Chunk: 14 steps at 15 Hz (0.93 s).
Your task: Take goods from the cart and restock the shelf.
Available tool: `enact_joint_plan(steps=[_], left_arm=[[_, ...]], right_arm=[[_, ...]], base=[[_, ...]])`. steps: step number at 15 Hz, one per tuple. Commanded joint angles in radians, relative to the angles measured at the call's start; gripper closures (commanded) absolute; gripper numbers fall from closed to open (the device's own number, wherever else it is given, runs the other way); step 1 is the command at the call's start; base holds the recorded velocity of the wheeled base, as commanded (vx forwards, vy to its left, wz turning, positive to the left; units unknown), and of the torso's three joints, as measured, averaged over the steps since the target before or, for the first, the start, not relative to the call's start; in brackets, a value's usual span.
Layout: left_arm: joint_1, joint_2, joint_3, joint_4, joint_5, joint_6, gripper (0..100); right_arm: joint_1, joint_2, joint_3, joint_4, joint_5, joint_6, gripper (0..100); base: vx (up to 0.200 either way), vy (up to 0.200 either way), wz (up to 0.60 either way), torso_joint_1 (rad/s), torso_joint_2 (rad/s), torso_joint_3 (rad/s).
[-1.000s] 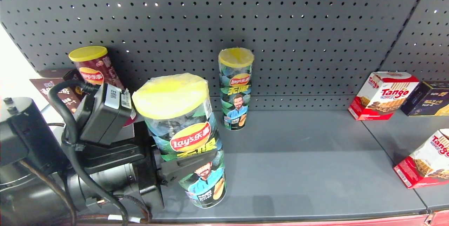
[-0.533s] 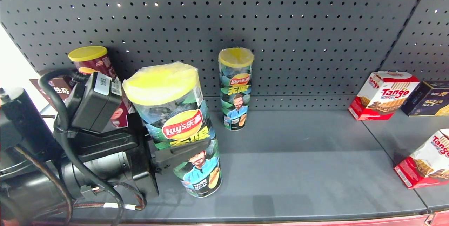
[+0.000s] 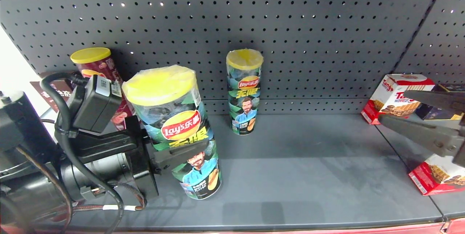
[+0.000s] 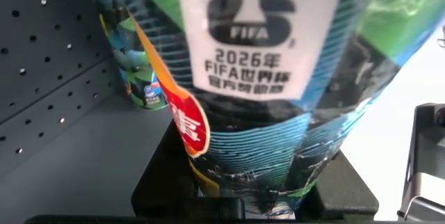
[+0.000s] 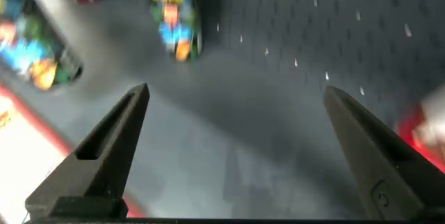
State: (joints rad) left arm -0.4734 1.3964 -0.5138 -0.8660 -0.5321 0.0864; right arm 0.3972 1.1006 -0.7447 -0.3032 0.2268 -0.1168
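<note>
**Head view**
- Left gripper [image 3: 181,150]: fingers closed around the middle of a tall green-and-blue chips canister with a yellow lid [image 3: 170,125]. The canister leans slightly. Its base is at the grey shelf board [image 3: 308,176], near the front left. Whether it touches the board cannot be told.
- Right gripper [image 3: 392,106]: at the right edge, fingers spread and holding nothing, in front of a red-and-white wafer box [image 3: 394,92].
- A second green-and-blue canister [image 3: 244,92] stands upright against the grey pegboard back panel [image 3: 290,27], apart from the held one.
- A maroon canister with a yellow lid [image 3: 95,63] stands at the far left, behind the left arm.
- Another red-and-white wafer box [image 3: 439,176] lies near the front on the right.
- Open room: bare board between the second canister and the wafer boxes, running forward to the red front edge [image 3: 327,230].

**Left wrist view**
- The held canister is close up, seated between the black gripper parts.
- The second canister and the pegboard are behind it.

**Right wrist view**
- Two dark fingers are set wide apart, with only bare shelf board between them.
- The second canister is by the pegboard and the held canister is off to one side. Both are blurred.
</note>
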Motion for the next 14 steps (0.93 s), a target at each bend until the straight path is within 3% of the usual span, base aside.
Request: enact_joint_plan(steps=[1,3,7,8,10,14], left_arm=[[0.001,0.001,0.003,-0.001,0.003,0.001,100],[0.001,0.003,0.000,-0.001,0.003,0.001,100],[0.016,0.001,0.000,0.001,0.004,0.001,100],[0.018,0.001,-0.003,0.001,0.004,0.000,100],[0.024,0.000,-0.008,0.001,0.004,0.000,100],[0.032,0.000,-0.009,0.001,0.003,-0.002,100]], right_arm=[[0.011,0.200,-0.065,-0.073,0.000,0.000,0],[0.015,0.332,-0.176,-0.076,0.017,-0.004,0],[0.008,0.513,-0.317,-0.194,0.227,-0.058,0],[0.006,0.559,-0.358,-0.211,0.370,-0.084,0],[0.012,0.620,-0.384,-0.251,0.545,-0.115,0],[0.032,0.717,-0.456,-0.310,0.591,-0.116,0]], base=[[0.000,0.000,0.00,0.000,0.00,0.000],[0.000,0.000,0.00,0.000,0.00,0.000],[0.000,0.000,0.00,0.000,0.00,0.000],[0.000,0.000,0.00,0.000,0.00,0.000],[0.000,0.000,0.00,0.000,0.00,0.000],[0.000,0.000,0.00,0.000,0.00,0.000]])
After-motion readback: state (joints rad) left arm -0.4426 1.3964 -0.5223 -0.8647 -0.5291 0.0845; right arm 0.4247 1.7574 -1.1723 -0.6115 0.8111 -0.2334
